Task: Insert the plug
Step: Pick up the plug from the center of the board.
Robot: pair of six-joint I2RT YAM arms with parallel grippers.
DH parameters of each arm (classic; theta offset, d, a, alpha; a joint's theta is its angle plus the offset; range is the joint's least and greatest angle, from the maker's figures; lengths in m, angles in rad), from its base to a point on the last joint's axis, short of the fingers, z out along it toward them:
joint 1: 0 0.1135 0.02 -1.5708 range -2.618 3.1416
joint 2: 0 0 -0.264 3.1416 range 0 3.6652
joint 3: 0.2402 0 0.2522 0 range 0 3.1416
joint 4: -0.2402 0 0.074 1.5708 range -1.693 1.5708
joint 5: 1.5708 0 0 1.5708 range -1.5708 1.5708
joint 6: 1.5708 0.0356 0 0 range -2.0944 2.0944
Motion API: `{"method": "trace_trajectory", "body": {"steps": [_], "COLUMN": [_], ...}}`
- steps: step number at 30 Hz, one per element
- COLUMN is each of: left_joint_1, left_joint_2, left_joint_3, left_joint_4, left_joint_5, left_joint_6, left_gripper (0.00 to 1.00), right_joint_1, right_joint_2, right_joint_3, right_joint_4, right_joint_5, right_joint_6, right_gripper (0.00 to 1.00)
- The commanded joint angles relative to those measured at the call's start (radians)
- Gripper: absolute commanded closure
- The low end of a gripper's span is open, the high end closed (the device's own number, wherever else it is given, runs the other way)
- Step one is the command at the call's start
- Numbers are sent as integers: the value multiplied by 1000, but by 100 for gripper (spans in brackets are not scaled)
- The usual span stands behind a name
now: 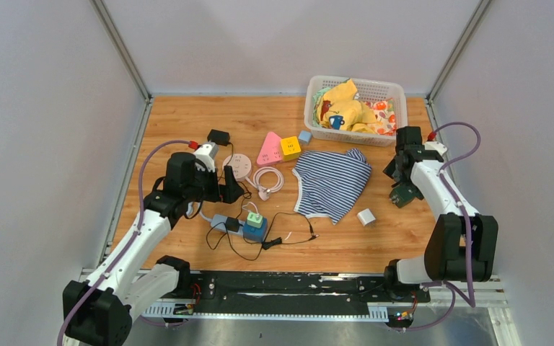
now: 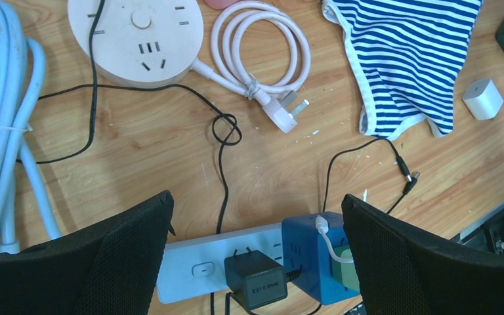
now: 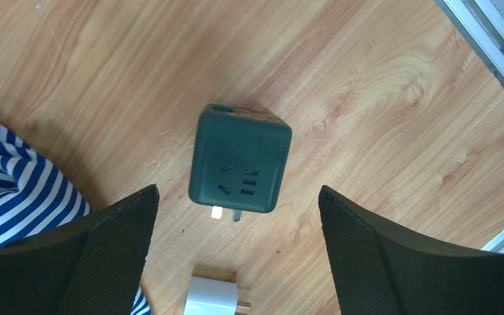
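The left arm bends forward, and the left gripper points slantwise to the right near the white power strip, its 2 jaws spread wide, holding nothing. The right arm reaches along the right edge; the right gripper hangs over the dark green cube plug lying on the table, jaws wide apart, not touching it.

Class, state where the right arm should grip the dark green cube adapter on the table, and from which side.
Grip its two plain side walls, coming straight down from above. The green cube adapter lies flat, socket face up, prongs poking out of one edge; the open right end effector straddles those free walls.
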Motion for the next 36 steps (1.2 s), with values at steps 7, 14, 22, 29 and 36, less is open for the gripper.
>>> {"method": "trace_trajectory", "body": {"steps": [7, 14, 22, 29, 36], "left_joint_1": [-2, -2, -2, -2, -2], "left_joint_2": [-103, -105, -114, -125, -128], "left_joint_3": [-6, -2, -8, -18, -28], "left_joint_4": [-24, -22, -5, 3, 17], "left_joint_5": [-94, -92, -70, -50, -32], "left_joint_6": [2, 13, 11, 7, -21], "left_gripper": [0, 3, 8, 13, 16], "right_joint_1": [-113, -147, -151, -152, -152], "right_joint_2": [-11, 14, 11, 12, -14], "right_joint_3": [-92, -127, -158, -170, -181], "right_joint_4": [105, 149, 162, 165, 159], "right_joint_5": [-111, -178, -187, -195, -329], "right_joint_6": [-10, 2, 5, -6, -55], "right_gripper": [18, 24, 32, 48, 63]}}
